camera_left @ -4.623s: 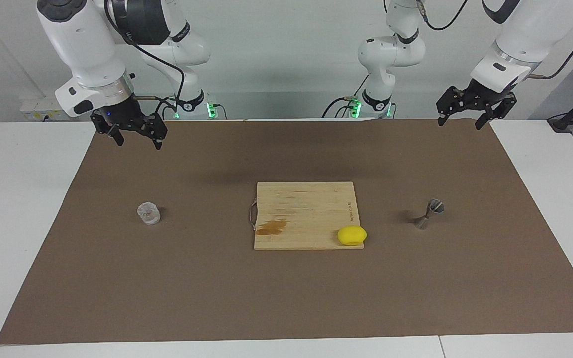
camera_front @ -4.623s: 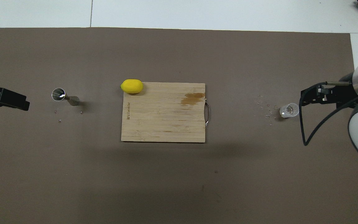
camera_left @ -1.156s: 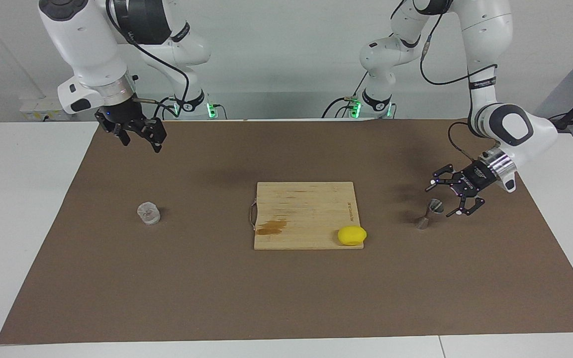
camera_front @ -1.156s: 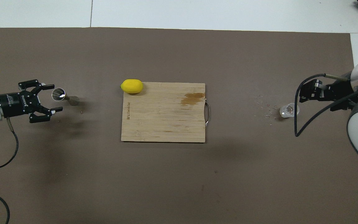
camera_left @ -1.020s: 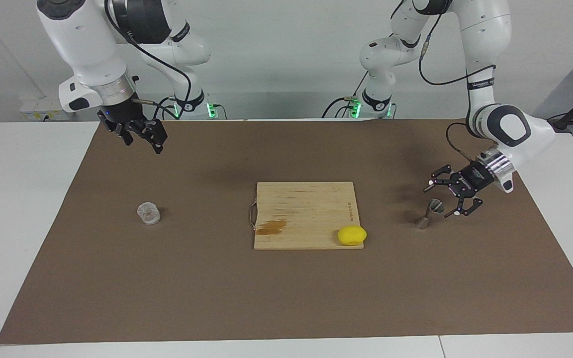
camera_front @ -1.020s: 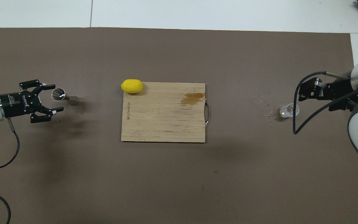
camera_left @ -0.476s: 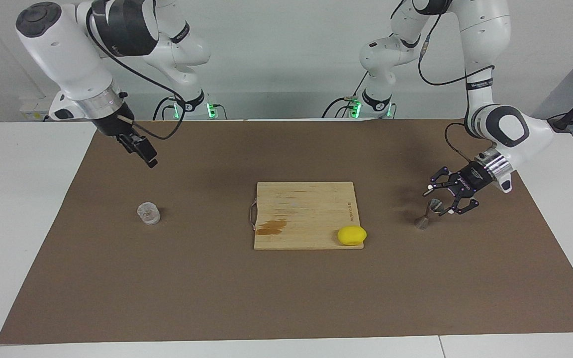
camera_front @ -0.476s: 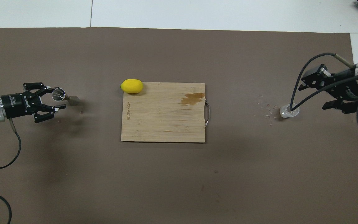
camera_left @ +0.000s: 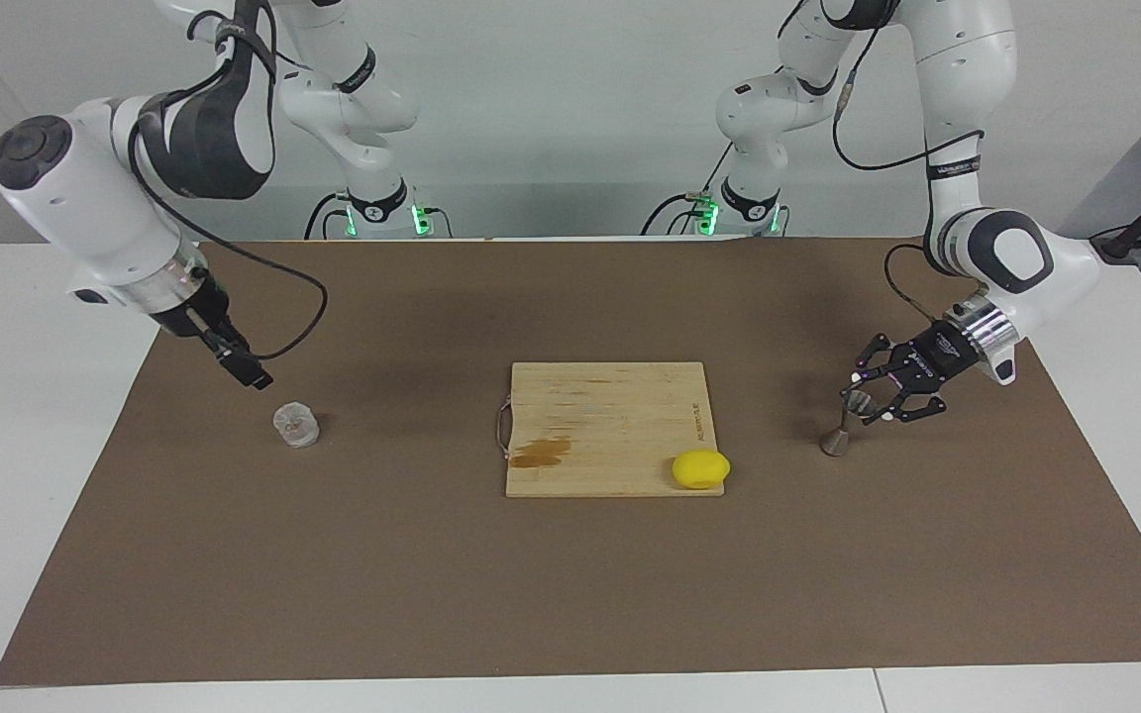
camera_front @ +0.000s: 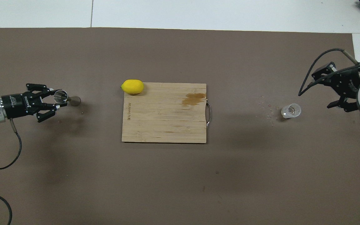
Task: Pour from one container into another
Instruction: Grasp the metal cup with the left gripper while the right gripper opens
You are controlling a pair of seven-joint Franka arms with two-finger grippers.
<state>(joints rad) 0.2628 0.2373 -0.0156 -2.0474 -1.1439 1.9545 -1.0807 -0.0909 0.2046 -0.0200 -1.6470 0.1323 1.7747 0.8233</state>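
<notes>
Left gripper (camera_left: 868, 401) clamped; right gripper (camera_left: 256, 379) raised, pointing down.

Wall (camera_left: 570, 109): plain, pale grey.
Worktop (camera_left: 26, 446): white, seamed.
Mat (camera_left: 570, 594): brown, covers most of the worktop.
Light: even, soft shadows.

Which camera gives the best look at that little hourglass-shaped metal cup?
The facing view: the steel jigger shows its hourglass side profile in the left gripper. The overhead view shows mainly its shiny open mouth.

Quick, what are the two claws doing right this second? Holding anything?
Left gripper: fingers shut on the steel jigger, which stands on the mat.
Right gripper: open, holding nothing, well above the glass cup and off to its side.
</notes>
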